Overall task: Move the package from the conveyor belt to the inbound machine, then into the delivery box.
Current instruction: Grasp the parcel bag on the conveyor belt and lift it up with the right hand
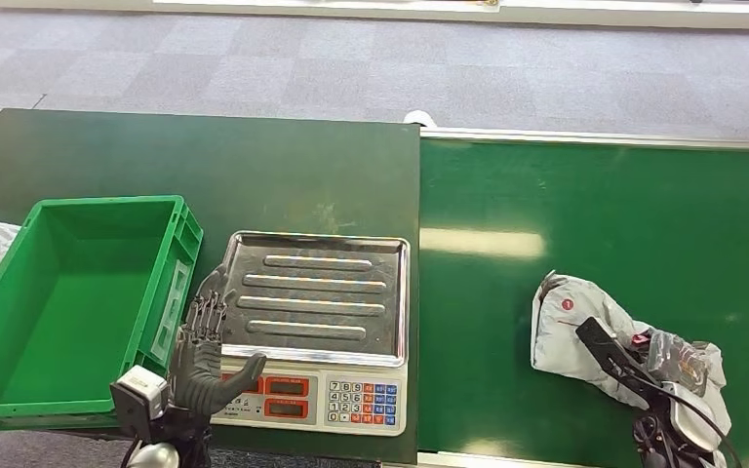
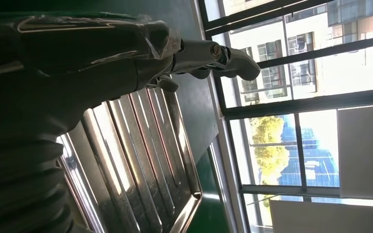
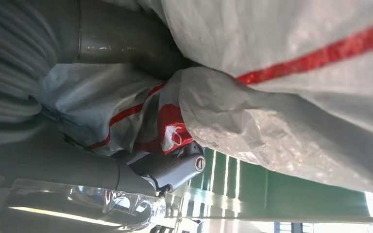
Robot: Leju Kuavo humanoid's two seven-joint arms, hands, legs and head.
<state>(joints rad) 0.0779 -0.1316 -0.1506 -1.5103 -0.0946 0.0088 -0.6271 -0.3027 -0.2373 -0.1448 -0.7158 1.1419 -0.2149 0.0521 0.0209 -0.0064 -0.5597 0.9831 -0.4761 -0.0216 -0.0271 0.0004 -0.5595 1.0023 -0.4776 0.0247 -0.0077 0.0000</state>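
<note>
Package: grey plastic package (image 1: 585, 336) with red marks lies on the green conveyor belt (image 1: 605, 195), near its front edge.
Right robot hand (image 1: 644, 366): fingers closed around the package, crumpled plastic pressed against it.
Left robot hand (image 1: 203, 361): empty, fingers spread, at the scale's (image 1: 317, 292) front left corner.
Open room: bare steel tray, empty green box (image 1: 68, 292) beside it on the counter (image 1: 205, 166).

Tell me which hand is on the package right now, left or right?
The right hand: it grips the grey package on the conveyor belt. The left hand hovers open by the scale, holding nothing.
</note>
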